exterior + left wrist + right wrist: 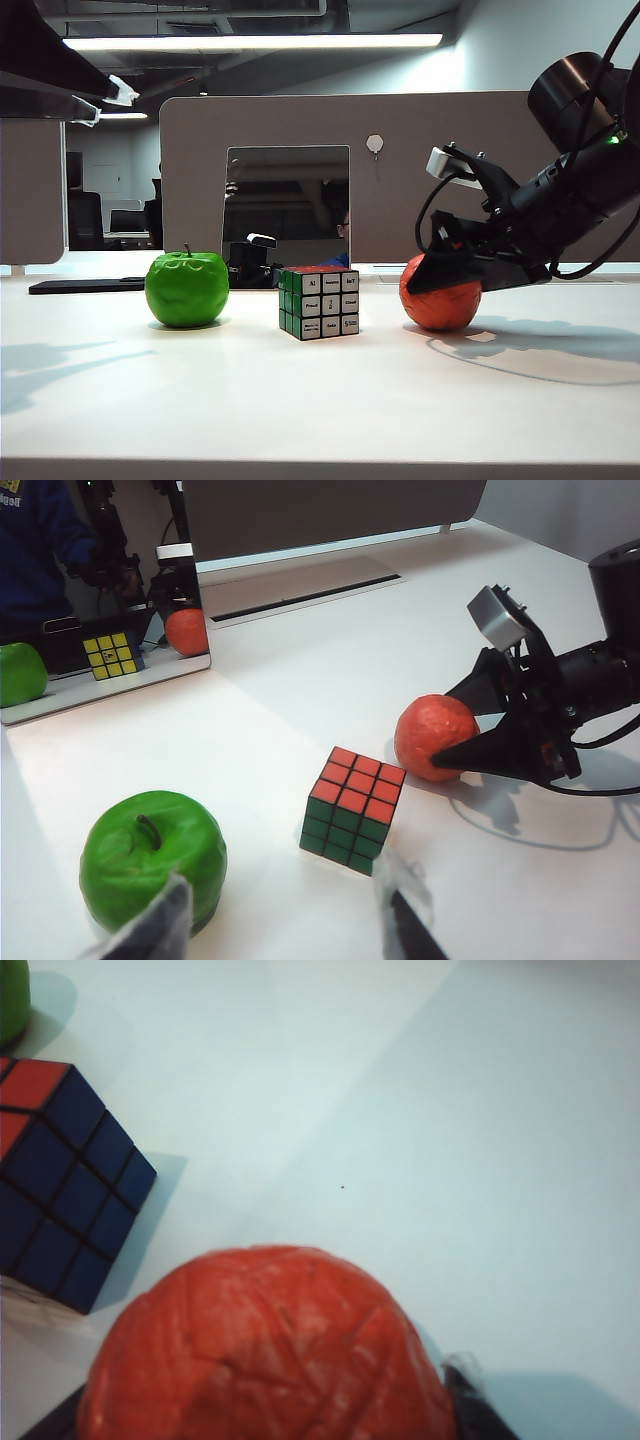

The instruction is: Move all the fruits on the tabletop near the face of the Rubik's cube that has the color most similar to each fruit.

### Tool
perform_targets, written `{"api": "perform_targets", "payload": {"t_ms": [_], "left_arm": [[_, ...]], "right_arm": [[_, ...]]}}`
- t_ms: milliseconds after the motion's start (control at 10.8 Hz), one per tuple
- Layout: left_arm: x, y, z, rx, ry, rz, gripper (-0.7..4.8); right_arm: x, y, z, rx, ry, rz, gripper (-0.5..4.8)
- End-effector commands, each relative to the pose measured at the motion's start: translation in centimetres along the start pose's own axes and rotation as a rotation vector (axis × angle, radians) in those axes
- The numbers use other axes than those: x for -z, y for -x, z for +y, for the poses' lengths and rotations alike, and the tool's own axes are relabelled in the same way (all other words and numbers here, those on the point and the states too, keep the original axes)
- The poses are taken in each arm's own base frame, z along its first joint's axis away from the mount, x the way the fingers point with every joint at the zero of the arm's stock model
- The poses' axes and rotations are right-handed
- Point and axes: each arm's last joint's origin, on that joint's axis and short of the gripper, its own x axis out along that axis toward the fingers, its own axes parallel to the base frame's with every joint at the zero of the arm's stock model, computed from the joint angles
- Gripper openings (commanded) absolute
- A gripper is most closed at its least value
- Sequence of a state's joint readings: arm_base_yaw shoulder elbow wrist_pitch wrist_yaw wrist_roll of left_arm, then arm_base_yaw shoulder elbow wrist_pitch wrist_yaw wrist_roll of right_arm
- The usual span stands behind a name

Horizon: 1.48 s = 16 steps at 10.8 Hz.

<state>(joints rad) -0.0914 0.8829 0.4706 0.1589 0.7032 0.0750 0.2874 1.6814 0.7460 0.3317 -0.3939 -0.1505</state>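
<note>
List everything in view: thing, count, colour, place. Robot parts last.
green apple: 1, glossy green, on the tabletop left of the cube.
Rubik's cube: 1, red top, green, white and blue sides, centre.
orange-red fruit: 1, right of the cube, apart from it.
tabletop: 1, white.
mirror: 1, upright behind the cube.
partition panels: 2, beige, behind the table.
left gripper: 1, open, raised, well above and to the left of the apple and cube, holding nothing.
right gripper: 1, black, fingers either side of the orange-red fruit; contact unclear.
</note>
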Motion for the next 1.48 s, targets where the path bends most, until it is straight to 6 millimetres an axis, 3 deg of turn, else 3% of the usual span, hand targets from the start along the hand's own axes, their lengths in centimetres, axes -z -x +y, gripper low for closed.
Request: {"api": "perform_targets", "payload": {"t_ms": [92, 370, 647, 740, 925, 1480], "left_arm": [[-0.2, 0.0, 0.0, -0.01, -0.009, -0.006, 2.46], [-0.2, 0.0, 0.0, -0.01, -0.009, -0.006, 2.46], [-0.2, 0.0, 0.0, -0.01, -0.009, -0.005, 2.46], [-0.1, 0.0, 0.0, -0.01, -0.009, -0.005, 2.46], [-0.1, 0.0, 0.0, -0.01, -0.009, -0.005, 2.46], [-0.1, 0.0, 0.0, -0.01, -0.009, -0.005, 2.46]], "right_arm": [[-0.5, 0.0, 0.0, -0.002, 0.011, -0.028, 3.36], [-0.9, 0.0, 0.0, -0.002, 0.005, -0.055, 3.36], [-3.0, -0.1, 0.0, -0.046, -0.001, -0.111, 3.36], [-5.0, -0.5, 1.3, -0.085, 0.041, -0.154, 3.37], [-6.5, -1.1, 3.6, -0.142, 0.087, -0.183, 3.37], [-6.5, -1.8, 6.3, -0.213, 0.116, -0.159, 3.37]]}}
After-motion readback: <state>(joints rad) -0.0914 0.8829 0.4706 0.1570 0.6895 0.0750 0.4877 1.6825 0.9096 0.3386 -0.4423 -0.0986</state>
